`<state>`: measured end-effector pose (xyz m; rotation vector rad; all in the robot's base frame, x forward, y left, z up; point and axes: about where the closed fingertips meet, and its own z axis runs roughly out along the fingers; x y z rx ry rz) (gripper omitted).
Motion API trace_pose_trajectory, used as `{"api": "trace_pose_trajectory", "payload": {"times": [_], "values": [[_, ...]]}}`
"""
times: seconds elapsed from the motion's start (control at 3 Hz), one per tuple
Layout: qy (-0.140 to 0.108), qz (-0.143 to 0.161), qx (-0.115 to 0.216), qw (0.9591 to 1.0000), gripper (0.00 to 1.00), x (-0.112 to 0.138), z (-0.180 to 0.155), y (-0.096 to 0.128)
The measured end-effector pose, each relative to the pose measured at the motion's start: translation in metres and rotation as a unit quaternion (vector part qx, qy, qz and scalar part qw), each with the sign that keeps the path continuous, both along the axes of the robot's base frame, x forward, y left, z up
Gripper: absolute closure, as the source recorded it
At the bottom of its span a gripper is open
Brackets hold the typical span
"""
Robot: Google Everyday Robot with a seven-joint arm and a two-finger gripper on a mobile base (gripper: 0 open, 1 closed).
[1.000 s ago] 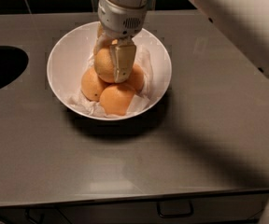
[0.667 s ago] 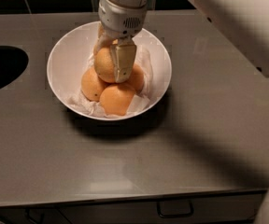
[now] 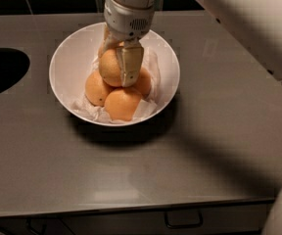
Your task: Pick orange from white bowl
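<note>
The tool (image 3: 115, 66) is part open around the orange (image 3: 109, 70) (inside the white bowl (image 3: 65, 75)).

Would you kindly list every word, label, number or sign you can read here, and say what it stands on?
None: no readable text shows on the gripper, part open around the orange in the white bowl, nor on the counter or the drawer handle.

Beige jaws around yellowish orange (image 3: 109, 68)
</note>
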<state>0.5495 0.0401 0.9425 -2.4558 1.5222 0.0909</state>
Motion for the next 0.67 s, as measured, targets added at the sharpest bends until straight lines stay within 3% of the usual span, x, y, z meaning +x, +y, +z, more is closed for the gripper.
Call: {"api": "trace_pose_trajectory", "payload": {"times": [0.67], "values": [[0.007, 0.003, 0.002, 1.0, 0.36, 0.0012, -0.0055, 0.0016]]}}
